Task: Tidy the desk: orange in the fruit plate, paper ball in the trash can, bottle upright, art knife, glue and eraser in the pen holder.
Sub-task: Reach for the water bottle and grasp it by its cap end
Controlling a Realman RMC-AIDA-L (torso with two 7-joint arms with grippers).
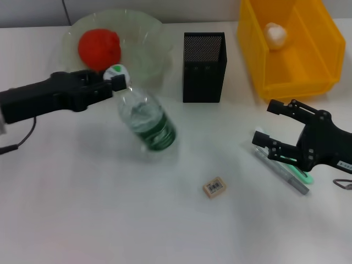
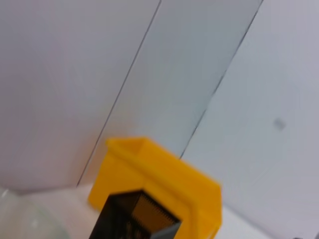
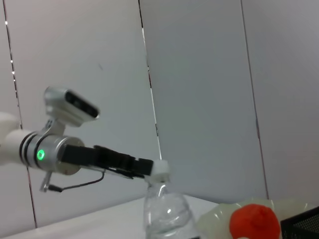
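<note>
White desk [image 1: 82,220], smooth and bare-topped; pale grey wall panels with thin dark seams behind, seen from both wrist views.

Near the far left corner: fruit plate [image 1: 144,33] with the orange [image 1: 99,48] inside. At the middle of the far edge: pen holder [image 1: 204,67], upright. At the far right corner: trash can [image 1: 308,71] with the paper ball [image 1: 275,35] inside. Toward the middle of the desk: bottle [image 1: 145,120], base on the desk, cap end leaning toward the far left corner and the fruit plate. Nearer the front edge, right of centre: eraser [image 1: 214,187], lying flat, alone, well apart from both tools.

Left tool [image 1: 115,78] reaching in from the left edge, closed on the bottle's cap, just beside the near rim of the fruit plate; in the right wrist view, the same left tool [image 3: 149,168] pinching the white cap above the clear bottle [image 3: 167,214], with the orange [image 3: 253,222] and fruit plate [image 3: 219,219] off to one side.

Right tool [image 1: 271,126] near the right edge, well above the desk, fingers spread wide and holding nothing. Seen just beside its nearer finger: art knife [image 1: 286,171] and another slim thing, one grey and one green, lying flat, partly hidden under the tool. Bottle well apart from this tool.

In the left wrist view: trash can [image 2: 164,184], pen holder [image 2: 134,219] and part of the fruit plate.
</note>
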